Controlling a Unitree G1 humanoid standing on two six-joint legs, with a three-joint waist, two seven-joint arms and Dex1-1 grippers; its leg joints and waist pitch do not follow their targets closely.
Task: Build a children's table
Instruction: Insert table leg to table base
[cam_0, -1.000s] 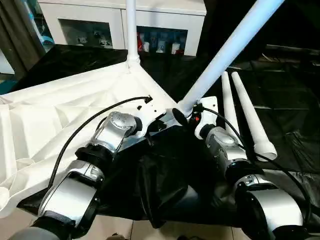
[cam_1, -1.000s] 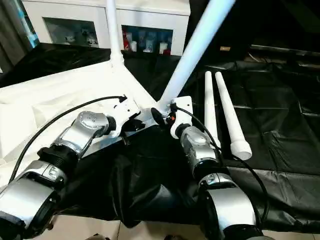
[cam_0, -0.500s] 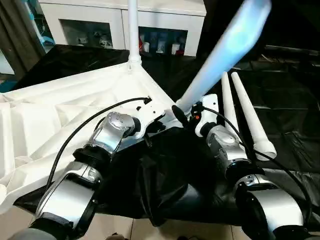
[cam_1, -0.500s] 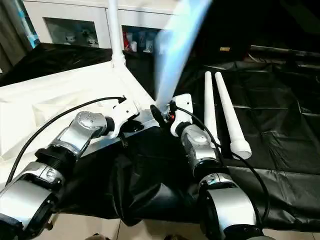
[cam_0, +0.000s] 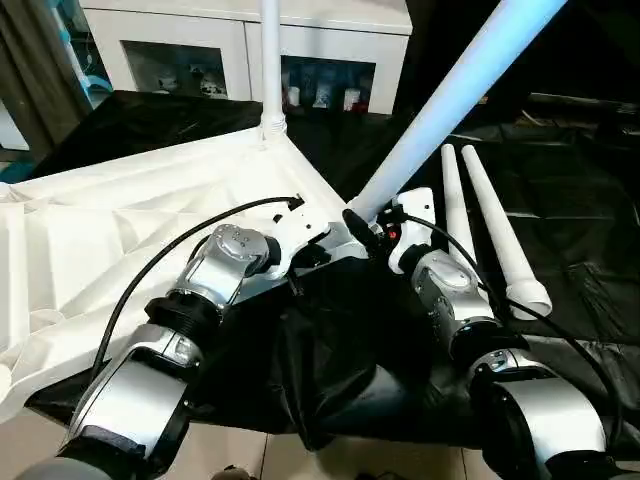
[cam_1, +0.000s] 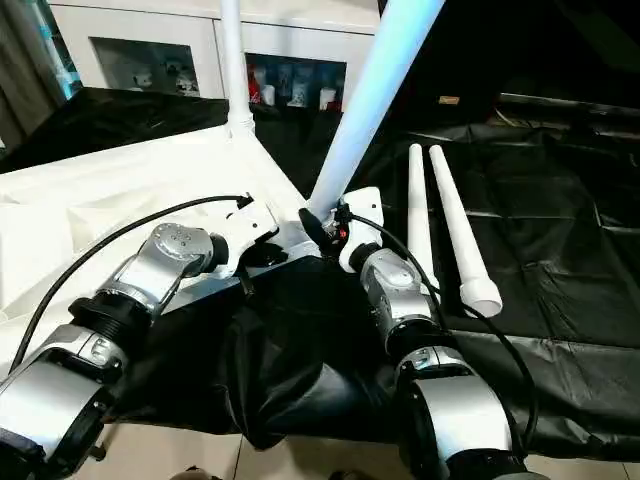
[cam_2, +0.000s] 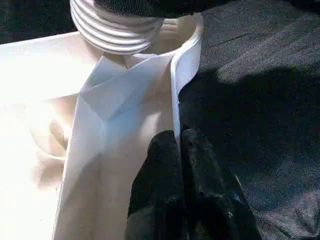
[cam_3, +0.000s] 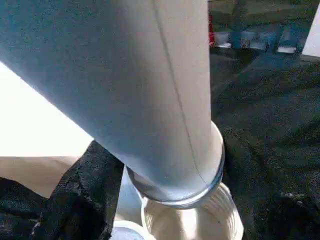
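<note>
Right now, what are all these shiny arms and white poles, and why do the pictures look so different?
The silver arms belong to a robot building a children's table. Two pictures come from cameras on its head, looking down; the other two come from a camera on each wrist, very close up. The white tabletop lies upside down on a black sheet. One leg already stands in a far corner. The left gripper, jaws shut, pinches the tabletop's edge to steady it. The right gripper holds a slanted leg at the near corner socket; its threaded end is not yet fully in. Two spare legs lie on the sheet.
</note>
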